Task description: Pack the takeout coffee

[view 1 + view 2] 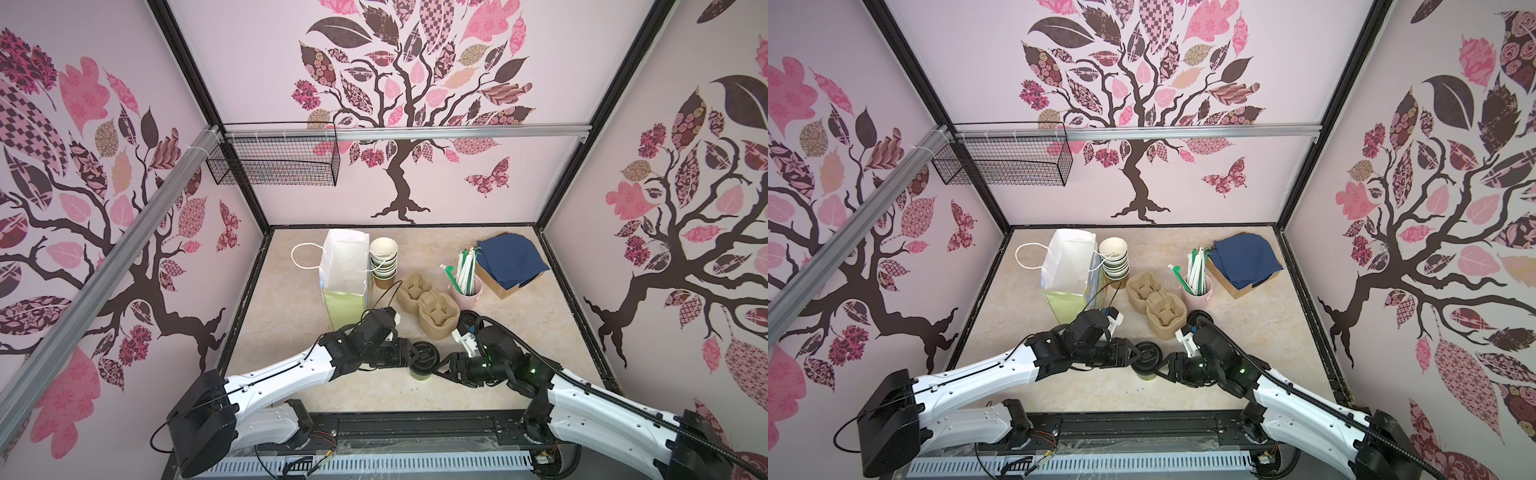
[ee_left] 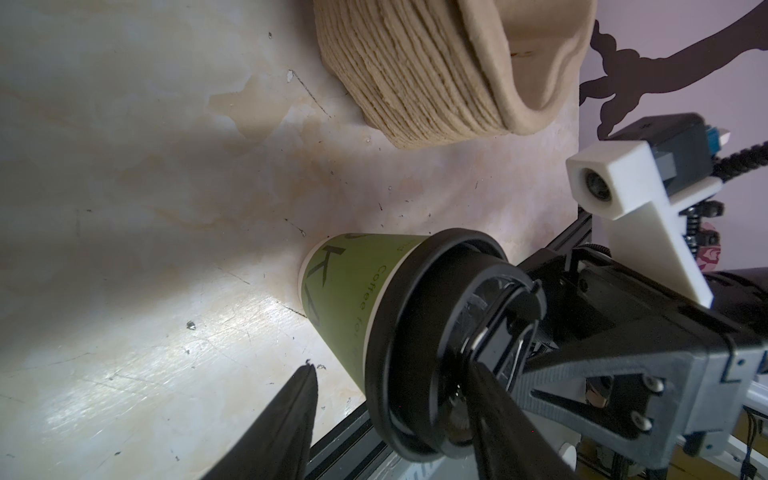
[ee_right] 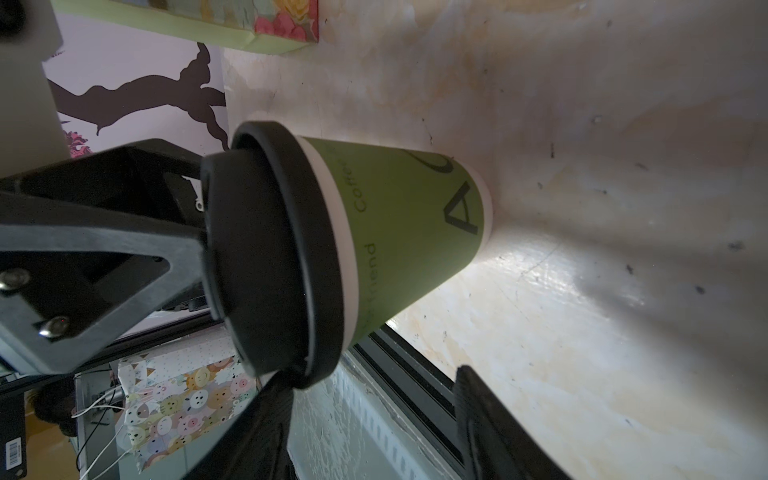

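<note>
- The left gripper (image 2: pixel 390 374) is open. Its two black fingers (image 2: pixel 286 424) stand one on each side of the takeout coffee (image 2: pixel 353 299), up by the black lid. One finger tip has a small gap to the cup.
- The right gripper (image 3: pixel 376 376) is open too. One finger touches the lid's rim. The other finger (image 3: pixel 490 424) is apart from the green side.
- The coffee (image 1: pixel 419 372) stands upright on the table (image 1: pixel 282 316), between both grippers and near the front edge. A black rail (image 3: pixel 415 365) runs just beside it.
- Behind the cup is a stack of brown cup trays (image 1: pixel 428 305), near but not touching. The table is bare to the far left and far right of the cup.
- Only the top views show the back of the table: a white paper bag (image 1: pixel 343 270), a stack of empty cups (image 1: pixel 383 257), a pink pot of straws (image 1: pixel 465 286) and a box with a blue cloth (image 1: pixel 509 259).
- Only the wrist views show the letters on the cup. The left wrist view shows the tray stack's thin layers (image 2: pixel 415 75). The right wrist view shows the bag's green bottom (image 3: pixel 208 29).
</note>
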`<state>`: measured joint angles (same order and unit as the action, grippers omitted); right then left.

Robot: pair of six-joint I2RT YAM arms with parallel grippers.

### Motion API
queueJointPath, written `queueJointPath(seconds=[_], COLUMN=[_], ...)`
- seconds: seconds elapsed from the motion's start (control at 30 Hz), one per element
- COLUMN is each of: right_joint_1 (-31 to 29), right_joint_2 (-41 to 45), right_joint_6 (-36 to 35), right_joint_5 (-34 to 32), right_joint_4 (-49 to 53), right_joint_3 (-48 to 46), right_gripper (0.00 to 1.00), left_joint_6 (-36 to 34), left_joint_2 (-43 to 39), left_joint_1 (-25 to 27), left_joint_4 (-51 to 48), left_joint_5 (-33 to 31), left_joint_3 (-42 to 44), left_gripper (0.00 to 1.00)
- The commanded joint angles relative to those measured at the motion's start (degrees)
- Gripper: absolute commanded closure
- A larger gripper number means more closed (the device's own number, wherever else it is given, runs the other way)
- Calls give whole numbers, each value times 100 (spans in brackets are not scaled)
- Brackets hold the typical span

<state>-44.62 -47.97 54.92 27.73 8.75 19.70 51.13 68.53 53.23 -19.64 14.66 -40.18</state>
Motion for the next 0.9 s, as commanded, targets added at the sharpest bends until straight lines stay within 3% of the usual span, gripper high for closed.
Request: queueJointPath(seconds=[0.0,0.2,0.37,0.6,0.87], right_joint_1=[6,6,6,23,361], right_joint_2=[-249,-218,384,928,1337], right_joint_6=[-121,-196,93,428,1038], right_joint_5=[-631,-553,-183,-235,-576], right_joint_4=[775,852,312,60,-225], right_joint_3=[-180,-7,111,28,-246], right_gripper=[37,38,34,33,42], left_joint_6=[-112,-104,-108,-112,-53], left_joint_2=[134,90,90,108,124], left_joint_1=[-32,-32,-32,-32,-34], left_joint_4=[-471,-488,-447,-409,-387], left_joint_5=[-134,-165,-165,-165,-216], left_joint_3=[-50,-33,-45,-94,-245], left_gripper=[41,42,42,43,43])
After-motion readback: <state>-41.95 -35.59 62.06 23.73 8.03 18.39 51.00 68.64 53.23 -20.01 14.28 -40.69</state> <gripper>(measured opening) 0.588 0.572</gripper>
